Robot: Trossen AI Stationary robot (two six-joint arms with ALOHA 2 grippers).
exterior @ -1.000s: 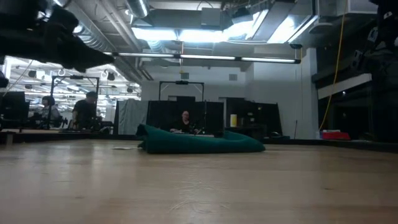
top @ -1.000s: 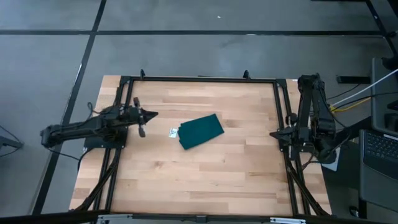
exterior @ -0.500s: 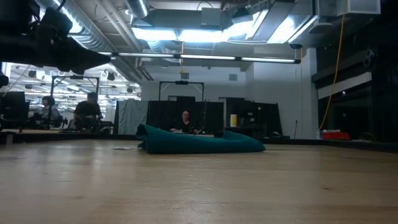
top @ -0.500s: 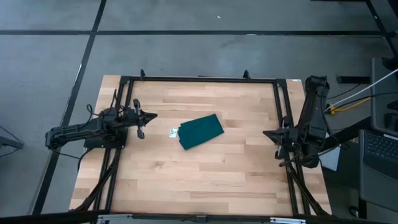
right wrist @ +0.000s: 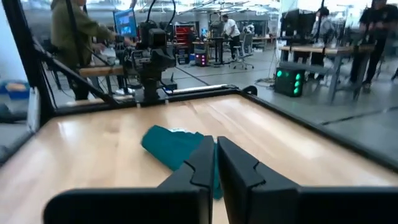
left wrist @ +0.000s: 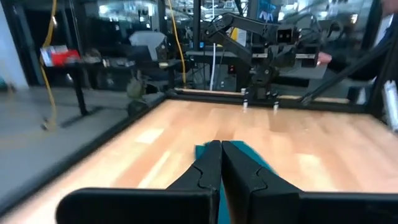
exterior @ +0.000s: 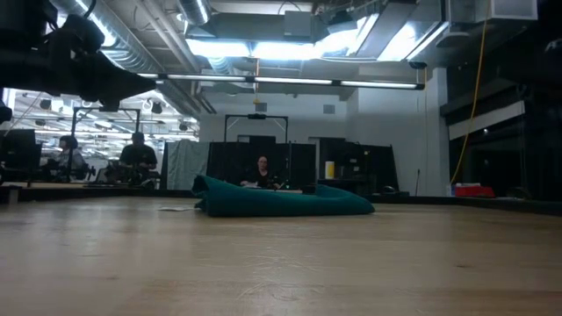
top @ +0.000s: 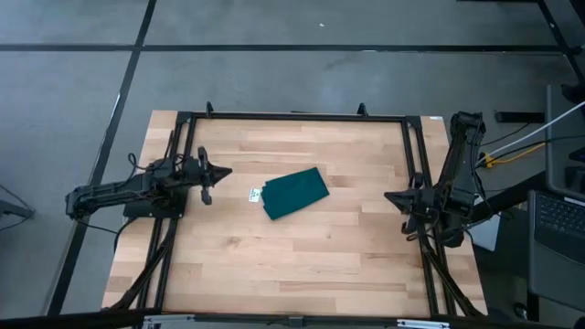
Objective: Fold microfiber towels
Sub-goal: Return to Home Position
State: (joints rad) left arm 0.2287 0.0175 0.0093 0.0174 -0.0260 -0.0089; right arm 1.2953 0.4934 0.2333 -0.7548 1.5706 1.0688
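**Folded towel lies between two empty grippers**

The left gripper (top: 218, 171) holds nothing, and its wrist view shows the two fingers pressed together. Ahead of its tips and slightly to one side lies a small white tag (top: 254, 194). Just past the tag is the microfiber towel (top: 295, 194), flat on the table (top: 302, 265) and clear of both arms. The right gripper (top: 391, 196) waits well beyond the towel's other end, also empty but starting to open, pointing back toward it.

The cloth looks light, soft and limp. Lifted by one layer, it would likely sag open, so a pinch through all the layers at a corner seems safest.

The high view gives the outline: a tilted rectangle with the tag at the end nearer the left gripper. Only the low view shows thickness, where the towel (exterior: 281, 200) is a puffy mound, taller at one end.
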